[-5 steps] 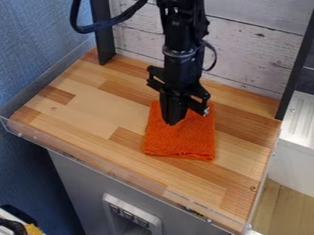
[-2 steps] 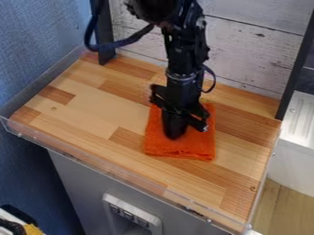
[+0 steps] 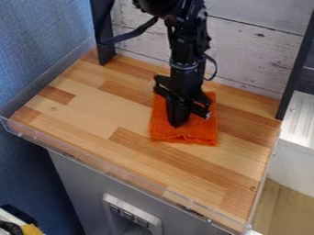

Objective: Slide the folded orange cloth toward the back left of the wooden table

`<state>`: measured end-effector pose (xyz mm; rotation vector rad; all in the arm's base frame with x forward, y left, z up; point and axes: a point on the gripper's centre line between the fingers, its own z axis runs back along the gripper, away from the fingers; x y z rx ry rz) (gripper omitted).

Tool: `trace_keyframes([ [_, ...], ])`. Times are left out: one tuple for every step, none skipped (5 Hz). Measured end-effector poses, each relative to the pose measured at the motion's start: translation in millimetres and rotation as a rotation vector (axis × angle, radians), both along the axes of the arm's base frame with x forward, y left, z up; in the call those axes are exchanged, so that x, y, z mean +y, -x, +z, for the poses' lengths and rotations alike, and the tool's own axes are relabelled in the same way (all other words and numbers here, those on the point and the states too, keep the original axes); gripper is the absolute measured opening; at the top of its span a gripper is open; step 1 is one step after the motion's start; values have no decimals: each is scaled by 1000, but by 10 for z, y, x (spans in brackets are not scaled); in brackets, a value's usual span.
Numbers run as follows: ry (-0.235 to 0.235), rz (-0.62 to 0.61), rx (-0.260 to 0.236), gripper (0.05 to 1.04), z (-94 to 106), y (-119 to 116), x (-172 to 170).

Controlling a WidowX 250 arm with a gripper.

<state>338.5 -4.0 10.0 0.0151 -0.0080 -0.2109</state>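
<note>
Noted: my gripper [image 3: 177, 123] hangs over the folded orange cloth [image 3: 197, 131], its tip within the cloth's outline. Landmark for all places: the dark post [image 3: 103, 39].

Key relation: the cloth is directly beneath my jaws, its larger visible share reaching away from the post, toward the side of the worktop [image 3: 92, 105] opposite it. My tip sits over the half nearer the post. Long axis of the cloth, as judged with its far part hidden behind me, runs from the post's end of the worktop out to the clear front guard [image 3: 135, 180]. The edge farthest from the post is slightly rumpled.

Jaw state: closed; cannot tell whether any fabric is pinched. Contact: tip looks down at the cloth, probably touching; not confirmed. Mine is the one arm at the cloth.
</note>
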Motion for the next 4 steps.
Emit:
trace_keyframes([
  [1, 46, -6, 59, 2, -107, 163],
  [9, 84, -12, 59, 0, -137, 312],
  [15, 126, -5, 59, 1, -132, 482],
  [20, 161, 14, 59, 6, -140, 604],
])
